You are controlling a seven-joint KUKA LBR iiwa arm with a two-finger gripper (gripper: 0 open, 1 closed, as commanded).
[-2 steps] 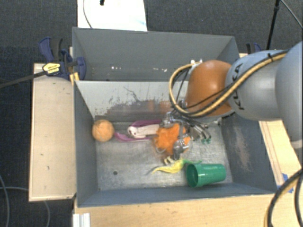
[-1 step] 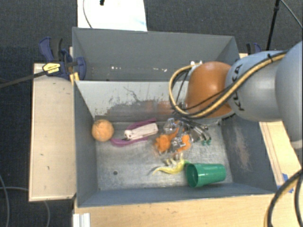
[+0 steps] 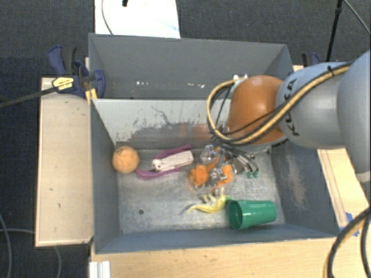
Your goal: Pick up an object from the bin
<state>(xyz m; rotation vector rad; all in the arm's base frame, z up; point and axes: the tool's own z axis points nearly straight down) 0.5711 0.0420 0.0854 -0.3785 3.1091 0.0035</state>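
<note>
My gripper (image 3: 216,162) is low in the middle of the bin, under the arm's orange cover. Right beneath it lies a small orange thing (image 3: 200,175) of uneven shape, partly hidden by the gripper's metal parts. Just in front of that, a small yellow thing (image 3: 208,205) lies on the bin floor. A green plastic cup (image 3: 251,213) rests on its side to the yellow thing's right, near the front wall. Left of the gripper is a purple and white tool (image 3: 169,162), lying flat.
An orange ball (image 3: 125,159) rests against the bin's left wall. The arm comes in over the bin's right side and hides the back right corner.
</note>
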